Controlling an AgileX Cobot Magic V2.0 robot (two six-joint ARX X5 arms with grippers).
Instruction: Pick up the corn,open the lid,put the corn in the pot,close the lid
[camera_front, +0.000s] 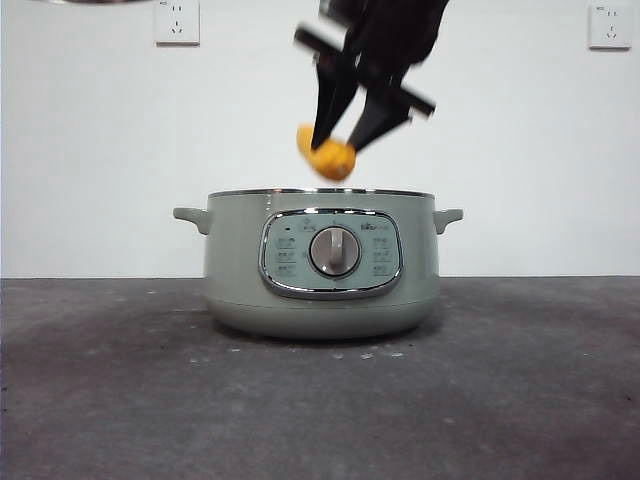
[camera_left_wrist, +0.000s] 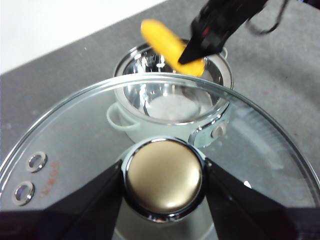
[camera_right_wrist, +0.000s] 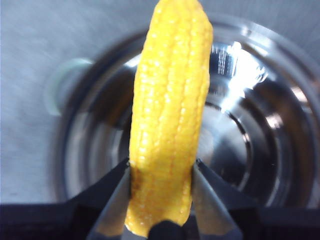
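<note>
Front view: the right gripper (camera_front: 345, 140) is holding the yellow-orange tapered corn (camera_front: 328, 156) just above the open, squat sage-green pot (camera_front: 320, 265) on the bench.

Left wrist view: the left gripper (camera_left_wrist: 163, 181), jaws clamped on its knob, is holding the domed glass lid (camera_left_wrist: 75, 135) aloft.

Right wrist view: jaws are gripping the cob over the shiny bowl; lowering and releasing probably comes next.

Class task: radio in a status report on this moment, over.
Right pincer holds corn above open pot. Left pincer holds lid by knob, clear of pot. Nothing blocking.

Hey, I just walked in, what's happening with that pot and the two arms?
The right gripper holds the corn above the open pot, ready to put it in. The left gripper grips the glass lid by its knob, holding it up and off to one side of the pot. The pot's steel inside looks empty.
</note>
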